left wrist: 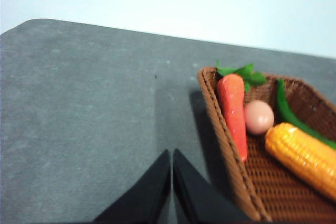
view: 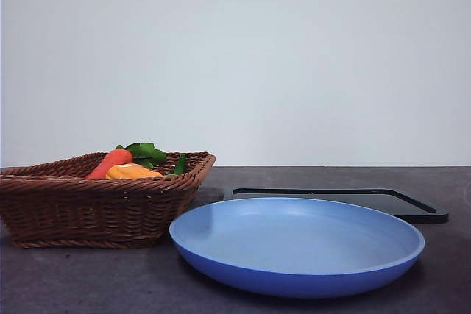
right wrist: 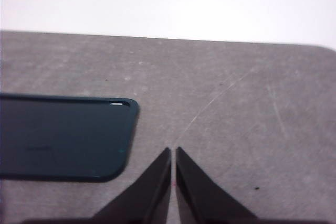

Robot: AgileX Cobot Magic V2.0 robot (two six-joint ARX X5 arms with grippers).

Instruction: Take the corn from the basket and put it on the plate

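The corn (left wrist: 304,153) lies in the brown wicker basket (left wrist: 231,156), an orange-yellow cob with kernel rows; in the front view only its top (view: 131,171) shows over the basket rim (view: 103,185). The light blue plate (view: 294,244) sits on the table to the right of the basket, with nothing on it. My left gripper (left wrist: 171,153) is shut above bare table beside the basket, apart from the corn. My right gripper (right wrist: 173,150) is shut over bare table beside the black tray. Neither arm shows in the front view.
A red-orange carrot (left wrist: 233,111) with green leaves, a small pinkish round item (left wrist: 259,117) and a green pod (left wrist: 289,111) share the basket. A flat black tray (view: 346,200) lies behind the plate, and also shows as the black tray (right wrist: 58,137) in the right wrist view.
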